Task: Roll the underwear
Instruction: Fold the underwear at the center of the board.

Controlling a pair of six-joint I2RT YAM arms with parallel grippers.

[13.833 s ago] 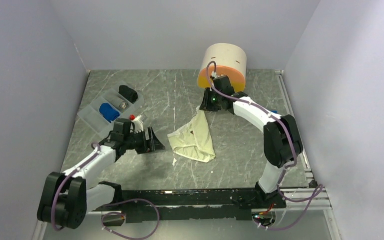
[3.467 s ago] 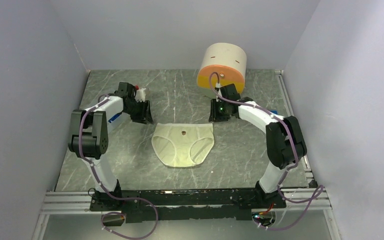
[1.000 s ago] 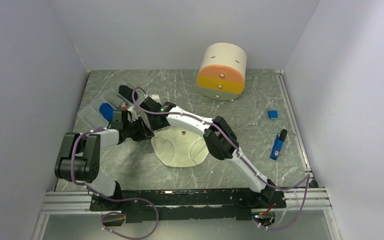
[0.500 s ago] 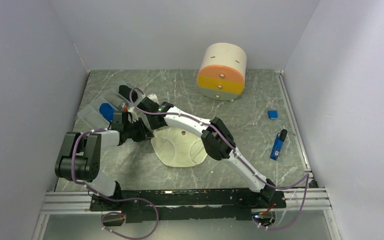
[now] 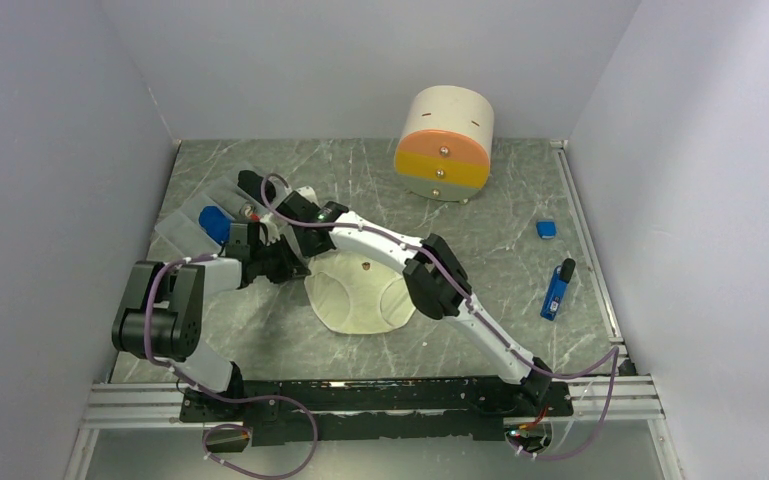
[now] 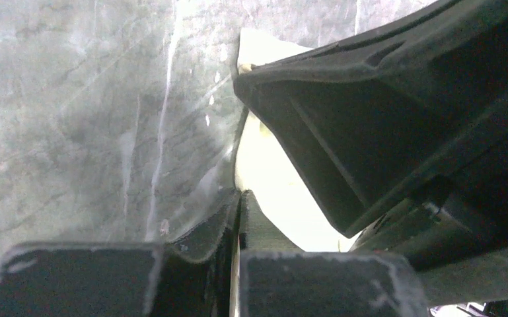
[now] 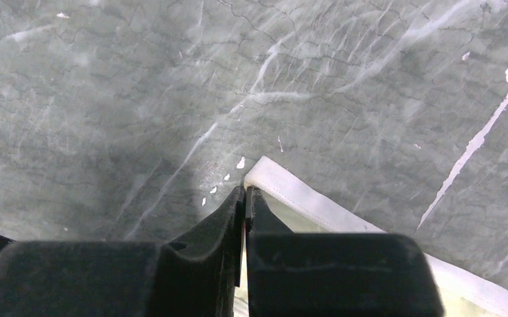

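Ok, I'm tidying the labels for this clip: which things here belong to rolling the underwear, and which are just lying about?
Job: cream underwear; blue underwear in the tray; left gripper and right gripper, both pinching the cream pair.
Lying about: black bundle; drawer unit; blue stick; small blue block.

Overhead, the right arm point(image 5: 380, 243) is crossing the cream underwear point(image 5: 360, 300), covering its far left corner. The right gripper point(image 7: 245, 193) is leaving that corner's tip visible to its own camera, where the waistband is running off the lower right edge. It is blocking most of the washed-out cloth from the left wrist camera. The blue underwear point(image 5: 212, 222) is showing only partly, seemingly bundled.
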